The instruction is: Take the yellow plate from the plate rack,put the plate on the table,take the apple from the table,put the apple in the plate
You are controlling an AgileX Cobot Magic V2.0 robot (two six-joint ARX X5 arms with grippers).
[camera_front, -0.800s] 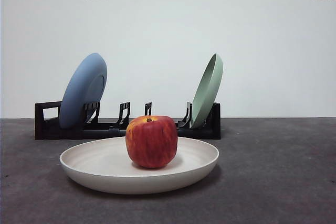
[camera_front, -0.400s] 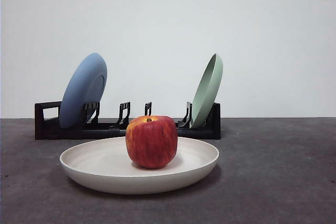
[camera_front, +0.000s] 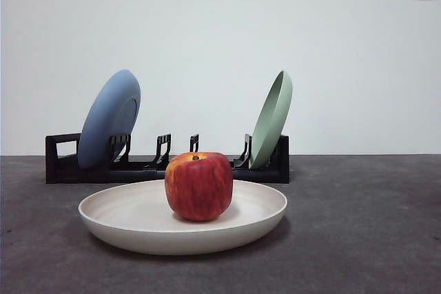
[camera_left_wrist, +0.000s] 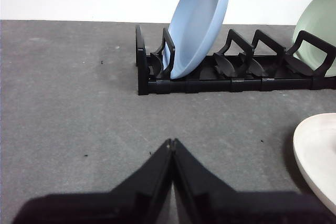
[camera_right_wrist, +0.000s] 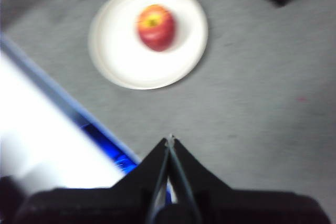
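Note:
The red apple (camera_front: 198, 186) sits upright in the middle of the yellow plate (camera_front: 131, 219), which lies flat on the dark grey table (camera_front: 358, 225) in front of the black plate rack (camera_front: 62, 163). From high above, the right wrist view shows the apple (camera_right_wrist: 156, 27) on the plate (camera_right_wrist: 121, 51). My right gripper (camera_right_wrist: 169, 141) is shut and empty, well clear of the plate. My left gripper (camera_left_wrist: 171, 142) is shut and empty, low over the table; the rack (camera_left_wrist: 231, 77) lies beyond it and the plate's rim (camera_left_wrist: 315, 150) off to one side.
A blue plate (camera_front: 110, 118) leans in the rack's left end and a pale green plate (camera_front: 272, 118) in its right end. In the right wrist view a blue-edged white surface (camera_right_wrist: 47, 129) lies along the table's side.

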